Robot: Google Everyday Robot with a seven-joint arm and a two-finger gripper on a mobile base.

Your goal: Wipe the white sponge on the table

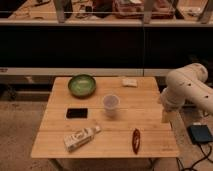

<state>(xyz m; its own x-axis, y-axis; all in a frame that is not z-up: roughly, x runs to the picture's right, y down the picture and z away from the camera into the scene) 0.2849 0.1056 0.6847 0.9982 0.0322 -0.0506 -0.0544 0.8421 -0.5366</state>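
Note:
The white sponge is a small flat off-white pad lying near the far right edge of the light wooden plank table. My white arm reaches in from the right. The gripper hangs off its end at the table's right edge, in front of the sponge and to its right, well apart from it. Nothing shows in the gripper.
On the table are a green bowl at the back left, a translucent plastic cup in the middle, a black phone, a white printed carton and a red object at the front. A dark device lies on the floor to the right.

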